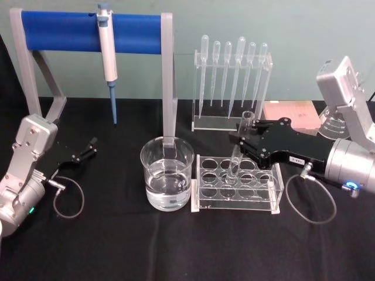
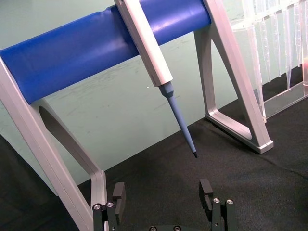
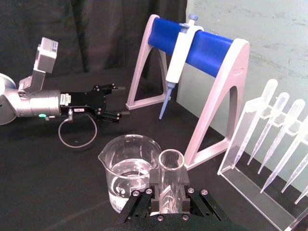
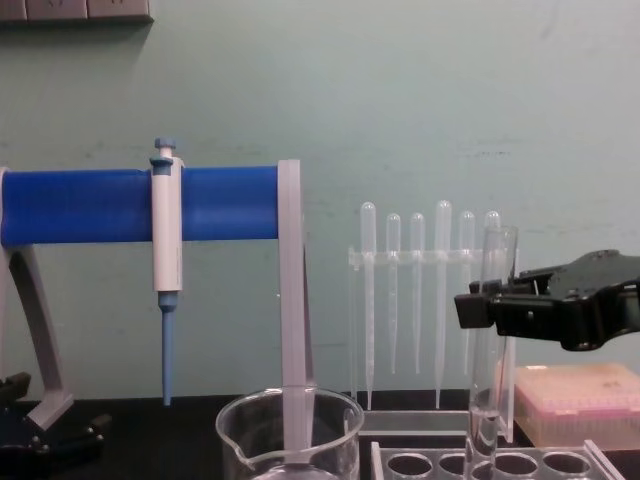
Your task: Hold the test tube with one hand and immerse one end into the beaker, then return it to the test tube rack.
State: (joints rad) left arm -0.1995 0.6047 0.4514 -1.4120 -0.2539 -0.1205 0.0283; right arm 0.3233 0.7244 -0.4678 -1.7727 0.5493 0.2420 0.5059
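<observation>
The black two-fingered right gripper, jaws clenched on the clear glass test tube (its foot at the top of the clear acrylic rack beside the wide glass beaker), risks snagging that rack if swung sideways before lifting.

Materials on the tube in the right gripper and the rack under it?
Clear rimmed test tube in the right gripper: looks like glass, glossy, with bright rim highlights. Clear holed tube rack: probably acrylic, flat transparent sheets with sharp edges.

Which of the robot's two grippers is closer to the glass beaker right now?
The right. The right gripper is just beside the beaker, fingers shut on the test tube over the rack. The left gripper sits open, farther off on the other side.
</observation>
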